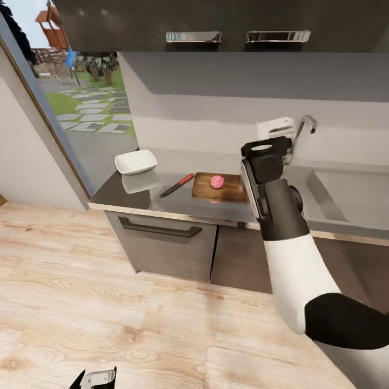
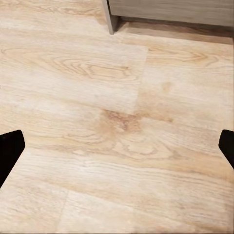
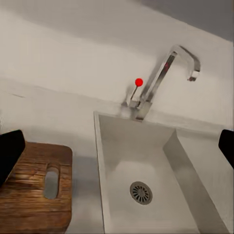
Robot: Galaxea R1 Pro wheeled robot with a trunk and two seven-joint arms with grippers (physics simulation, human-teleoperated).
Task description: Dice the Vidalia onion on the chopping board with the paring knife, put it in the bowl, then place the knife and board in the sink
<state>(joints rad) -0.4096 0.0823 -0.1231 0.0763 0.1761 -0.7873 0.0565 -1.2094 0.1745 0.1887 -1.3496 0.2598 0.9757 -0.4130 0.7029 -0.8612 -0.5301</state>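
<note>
At frame centre the small pink onion (image 1: 216, 181) sits loose on the chopping board (image 1: 219, 187), probably round and roll-prone, so the slim paring knife (image 1: 176, 185) on the bench wants a handle grip; both jaws gape wide, empty.

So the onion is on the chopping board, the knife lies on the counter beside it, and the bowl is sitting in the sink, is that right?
Not quite: the bowl sits on the counter near the window, past the knife, not in the sink, whose basin is bare in the right wrist view. The head view shows this. The onion is indeed on the chopping board, and the knife lies beside it.
</note>
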